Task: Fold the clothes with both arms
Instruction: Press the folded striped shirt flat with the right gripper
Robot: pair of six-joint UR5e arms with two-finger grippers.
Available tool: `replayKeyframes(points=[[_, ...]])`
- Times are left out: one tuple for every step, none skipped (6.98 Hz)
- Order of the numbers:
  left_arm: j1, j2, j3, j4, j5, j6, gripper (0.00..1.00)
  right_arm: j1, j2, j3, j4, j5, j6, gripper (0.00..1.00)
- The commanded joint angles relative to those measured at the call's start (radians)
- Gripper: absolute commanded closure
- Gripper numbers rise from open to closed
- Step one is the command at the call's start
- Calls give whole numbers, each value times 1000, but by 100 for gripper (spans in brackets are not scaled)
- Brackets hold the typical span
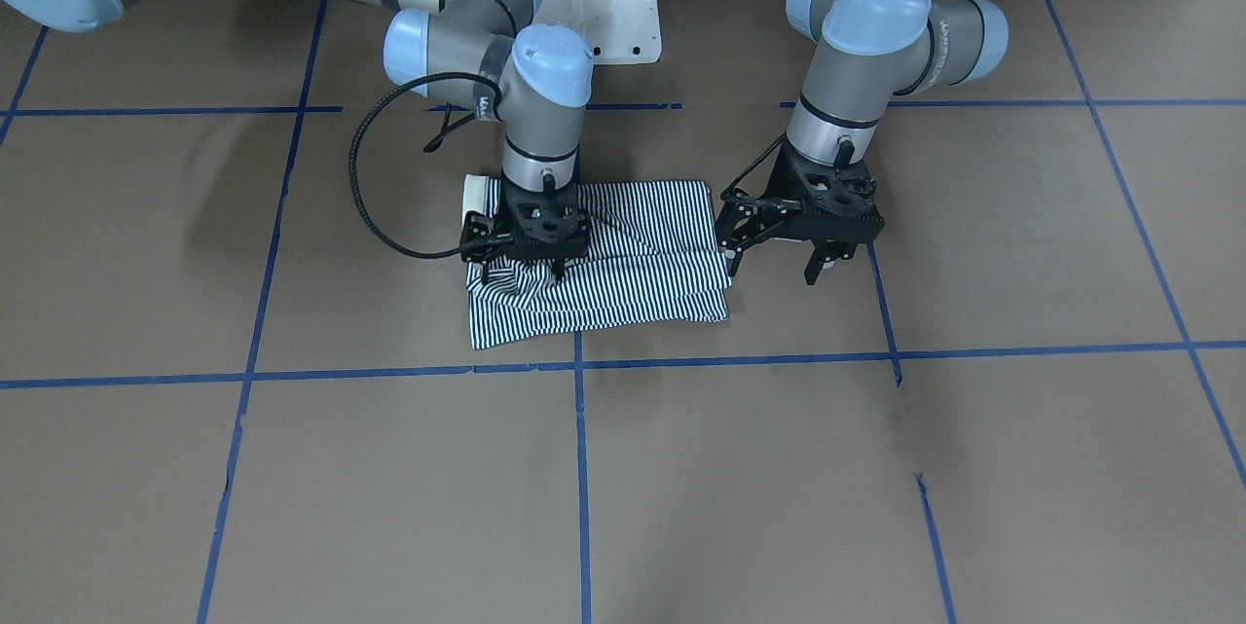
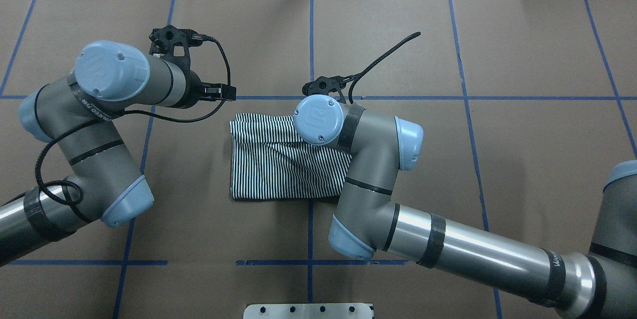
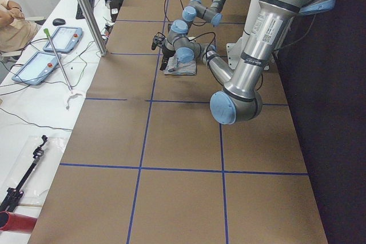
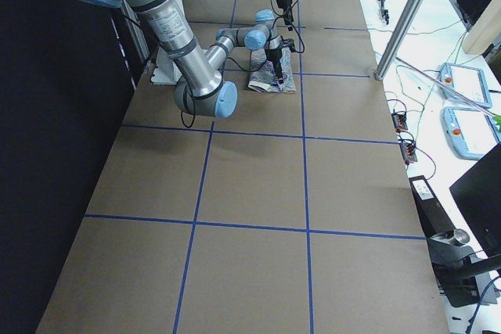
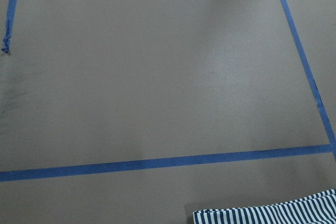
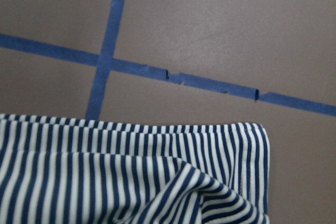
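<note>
Shirt: your thin-striped navy-and-white polo shirt (image 1: 623, 254) lies folded on the brown papered table (image 1: 876, 468).
Handling: light, limp, probably slippery; pinch 2 corners.
Right gripper (image 1: 521, 271): fingers look parted, tips on cloth.
Left gripper (image 1: 774, 271): spread, empty, beside the shirt.
Writing: "UR" on a light blue joint cap (image 2: 318, 119).

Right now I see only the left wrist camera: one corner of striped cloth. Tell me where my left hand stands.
Observer: The black two-finger left hand is beside the folded navy-and-white striped polo shirt, off its edge, fingers spread.
Operator: Report the right hand.
Observer: The black right hand is down on the shirt's opposite end, cloth bunched beneath.
Operator: Locate the collar.
Observer: The plain white collar peeks out beside the right hand.
</note>
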Motion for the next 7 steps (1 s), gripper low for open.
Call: replayKeyframes(points=[[0,0,-1,1,0,0,0,95,59,-121,3,12,-62,0],[0,-2,-2,1,0,0,0,139,98,-212,52,35,-82,0],[0,-3,-2,0,0,-2,0,160,109,-211,72,79,-93,0],[2,-2,-5,0,0,-24,0,157,123,-191,70,130,-80,0],[2,-3,-7,0,0,-25,0,131,115,-136,59,131,-28,0],[2,-2,-7,0,-2,-25,0,81,106,-107,56,120,30,0],[2,-2,-7,0,0,-25,0,21,97,-102,56,65,60,0]])
